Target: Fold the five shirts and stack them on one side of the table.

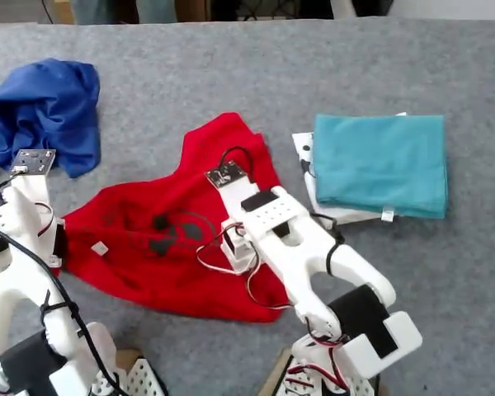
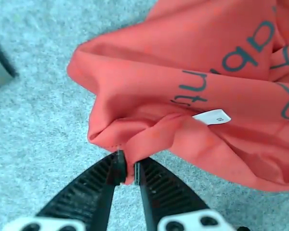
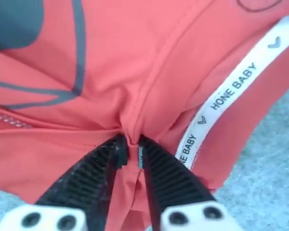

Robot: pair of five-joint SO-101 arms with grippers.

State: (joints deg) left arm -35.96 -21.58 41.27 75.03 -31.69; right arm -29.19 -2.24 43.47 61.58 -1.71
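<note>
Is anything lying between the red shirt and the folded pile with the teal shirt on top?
Nothing visible: just a bare strip of table separates the red shirt from the pile. The left hand and right hand grip the shirt.

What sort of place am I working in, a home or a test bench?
Probably a robot test bench, not a home: a grey cloth-covered table, two small white arms at its near edge, and shirts laid out: a red shirt, a crumpled blue shirt, a folded teal shirt.
</note>
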